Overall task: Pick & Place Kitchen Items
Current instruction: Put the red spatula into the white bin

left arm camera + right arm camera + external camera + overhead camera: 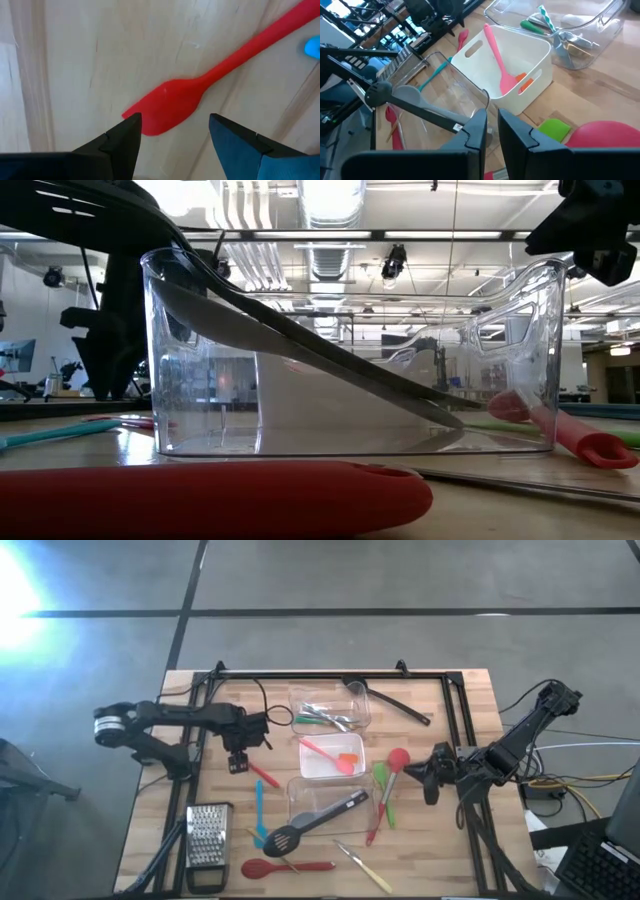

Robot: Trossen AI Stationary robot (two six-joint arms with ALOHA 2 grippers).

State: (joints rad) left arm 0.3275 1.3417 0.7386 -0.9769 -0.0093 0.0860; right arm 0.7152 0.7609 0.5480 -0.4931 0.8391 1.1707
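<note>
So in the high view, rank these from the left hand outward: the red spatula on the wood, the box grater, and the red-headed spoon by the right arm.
1. Red spatula: right under the left hand, just toward the table's middle.
2. Box grater: near the front edge, on the left arm's side.
3. Red-headed spoon: across the tubs, on the right arm's side.

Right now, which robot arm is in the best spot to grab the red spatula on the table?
Probably the left. Its open gripper hangs right over the red spatula, jaws on either side of the blade. The right gripper is shut, far across the table.
</note>
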